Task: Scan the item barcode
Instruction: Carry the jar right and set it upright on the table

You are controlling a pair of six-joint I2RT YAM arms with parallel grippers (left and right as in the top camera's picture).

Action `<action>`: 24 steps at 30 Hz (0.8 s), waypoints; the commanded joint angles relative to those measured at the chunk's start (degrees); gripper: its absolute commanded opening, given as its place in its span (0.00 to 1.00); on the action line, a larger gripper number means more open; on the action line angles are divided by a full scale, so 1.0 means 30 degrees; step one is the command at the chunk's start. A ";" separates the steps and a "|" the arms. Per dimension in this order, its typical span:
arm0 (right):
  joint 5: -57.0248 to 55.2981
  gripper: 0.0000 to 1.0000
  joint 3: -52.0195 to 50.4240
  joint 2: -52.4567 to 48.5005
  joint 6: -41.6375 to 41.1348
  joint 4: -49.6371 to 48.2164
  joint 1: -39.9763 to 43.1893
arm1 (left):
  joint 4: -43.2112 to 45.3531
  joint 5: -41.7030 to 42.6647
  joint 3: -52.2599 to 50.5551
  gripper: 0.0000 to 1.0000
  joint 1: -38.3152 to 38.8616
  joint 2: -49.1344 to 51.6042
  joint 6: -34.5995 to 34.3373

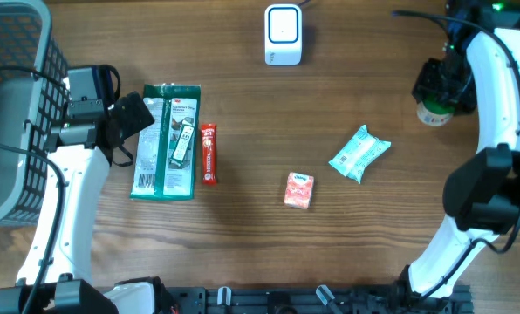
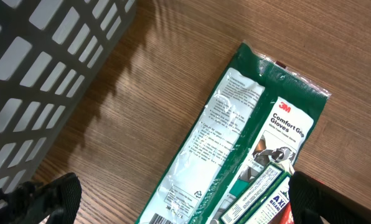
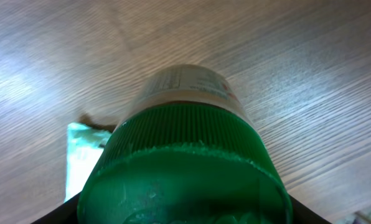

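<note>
Right claw (image 1: 440,85) grips the green ribbed cap of a small bottle (image 3: 187,87), far right above the surface (image 1: 242,253), well apart from the scanner (image 1: 283,35). Judged rigid and light; the cap is the best hold, since it leaves the label bare. Left claw (image 1: 134,127) gapes over the glove packet (image 1: 166,144). Basket (image 1: 35,83): nothing seen inside.

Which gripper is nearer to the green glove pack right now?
Left. The left gripper hovers open over the glove pack at its upper left edge; the right gripper is far off to the right, gripping a green-capped bottle.
</note>
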State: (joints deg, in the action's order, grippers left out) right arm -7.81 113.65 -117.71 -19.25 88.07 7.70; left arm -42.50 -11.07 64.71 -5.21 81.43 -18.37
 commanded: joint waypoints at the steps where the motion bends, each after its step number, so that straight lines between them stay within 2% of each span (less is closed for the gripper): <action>1: 0.0568 0.04 0.0073 -0.0612 -0.0102 -0.0007 0.0721 | 0.0007 0.0029 0.0058 1.00 -0.0073 -0.0102 -0.0175; 9: 0.0561 0.04 -0.0801 -0.0984 -0.0095 -0.0430 0.0823 | 0.0000 0.0029 0.0058 1.00 -0.0073 -0.0102 -0.0175; 17: 0.0568 0.04 -0.5260 -0.0984 0.0474 -0.4189 0.0816 | 0.0007 0.0029 0.0058 1.00 -0.0073 -0.0102 -0.0175; 24: 0.0583 0.04 -0.6237 -0.0984 0.0481 -0.5406 0.0816 | 0.0007 0.0029 0.0058 1.00 -0.0073 -0.0102 -0.0175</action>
State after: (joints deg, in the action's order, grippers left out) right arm -6.42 95.64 -120.11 -18.13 72.42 10.31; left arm -42.52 -11.07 64.71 -5.21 81.43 -18.37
